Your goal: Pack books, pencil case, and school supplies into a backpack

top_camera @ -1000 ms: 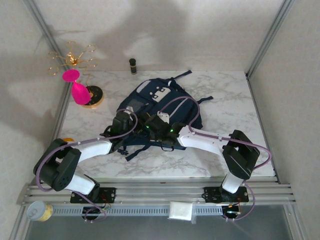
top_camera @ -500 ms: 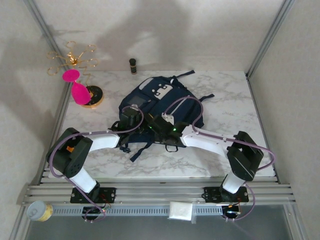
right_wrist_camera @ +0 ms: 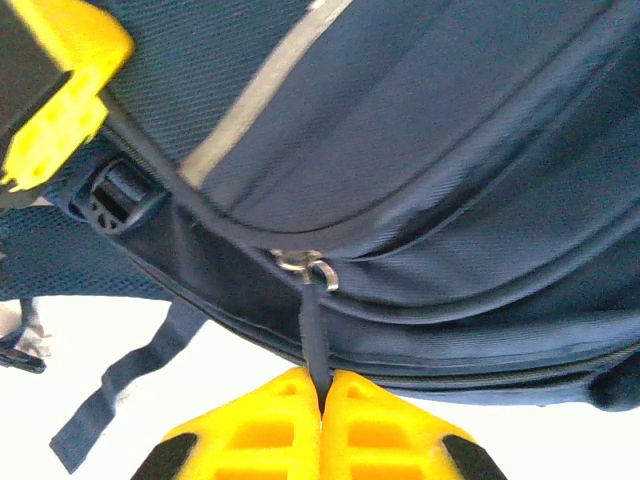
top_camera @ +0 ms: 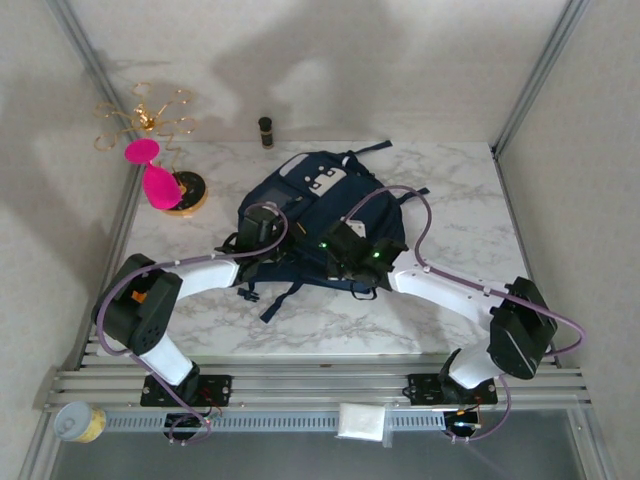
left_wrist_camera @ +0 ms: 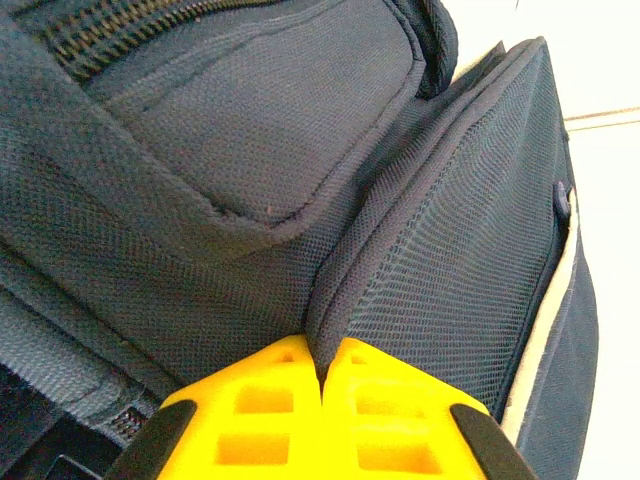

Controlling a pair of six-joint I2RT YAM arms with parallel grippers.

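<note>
The navy backpack [top_camera: 310,200] lies slumped mid-way across the marble table [top_camera: 460,210], soft and limp, so I work it by seams and tabs: my left gripper [left_wrist_camera: 322,372] is clamped on a fabric fold [left_wrist_camera: 335,290] at its side, my right gripper [right_wrist_camera: 320,385] pinched tight on the zip pull strap [right_wrist_camera: 316,320]

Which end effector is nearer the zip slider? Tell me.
Right. The right end effector pinches the pull strap just below the zip slider; the left end effector grips a backpack fold farther off.
</note>
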